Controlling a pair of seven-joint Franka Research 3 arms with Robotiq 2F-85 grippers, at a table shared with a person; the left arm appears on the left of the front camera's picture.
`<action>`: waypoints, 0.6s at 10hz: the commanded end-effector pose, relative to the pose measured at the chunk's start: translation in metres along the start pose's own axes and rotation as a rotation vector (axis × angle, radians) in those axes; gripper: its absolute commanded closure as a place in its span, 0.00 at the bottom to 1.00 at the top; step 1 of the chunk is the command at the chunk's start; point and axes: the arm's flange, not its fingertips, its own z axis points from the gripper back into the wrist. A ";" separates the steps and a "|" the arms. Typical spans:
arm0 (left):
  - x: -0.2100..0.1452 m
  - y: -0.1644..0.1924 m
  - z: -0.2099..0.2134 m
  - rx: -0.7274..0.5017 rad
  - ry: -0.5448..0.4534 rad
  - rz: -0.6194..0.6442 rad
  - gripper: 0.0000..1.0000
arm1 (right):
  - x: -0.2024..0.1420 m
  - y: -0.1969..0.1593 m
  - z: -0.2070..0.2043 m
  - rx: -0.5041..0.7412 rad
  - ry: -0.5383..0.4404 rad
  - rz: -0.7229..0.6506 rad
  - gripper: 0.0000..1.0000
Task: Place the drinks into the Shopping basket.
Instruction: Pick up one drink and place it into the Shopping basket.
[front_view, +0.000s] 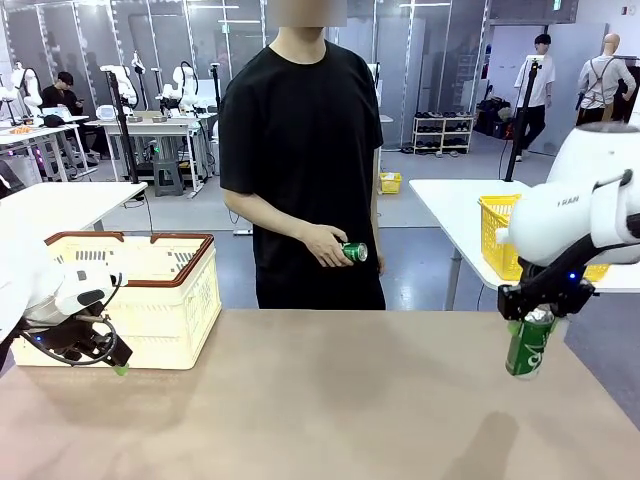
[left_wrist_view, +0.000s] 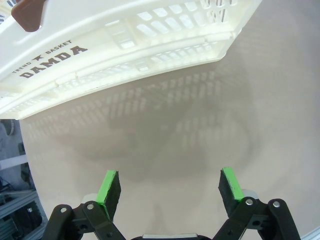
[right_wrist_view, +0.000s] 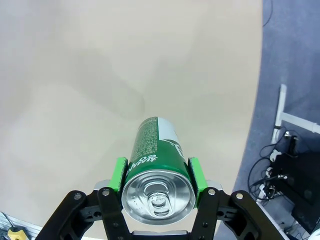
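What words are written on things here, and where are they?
"TREND BASKET" and "DAMDA": side of the Shopping basket.
Print on the green can in the right gripper: too small to read.
Print on the second green can in the person's hand: too small to read.
Letters on the right arm: too blurred to read.

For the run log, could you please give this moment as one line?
right hand: shut on green can, over table | left hand: open, beside Shopping basket | person: holds second green can
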 end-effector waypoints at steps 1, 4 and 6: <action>0.000 0.000 0.000 0.000 0.001 0.002 0.00 | -0.010 0.015 0.035 -0.064 -0.049 -0.013 0.94; 0.000 0.000 0.000 0.000 0.001 0.002 0.00 | -0.015 0.028 0.045 -0.058 -0.080 0.039 0.94; 0.000 0.000 0.000 0.000 0.001 0.002 0.00 | -0.009 0.061 0.042 -0.031 -0.102 0.136 0.94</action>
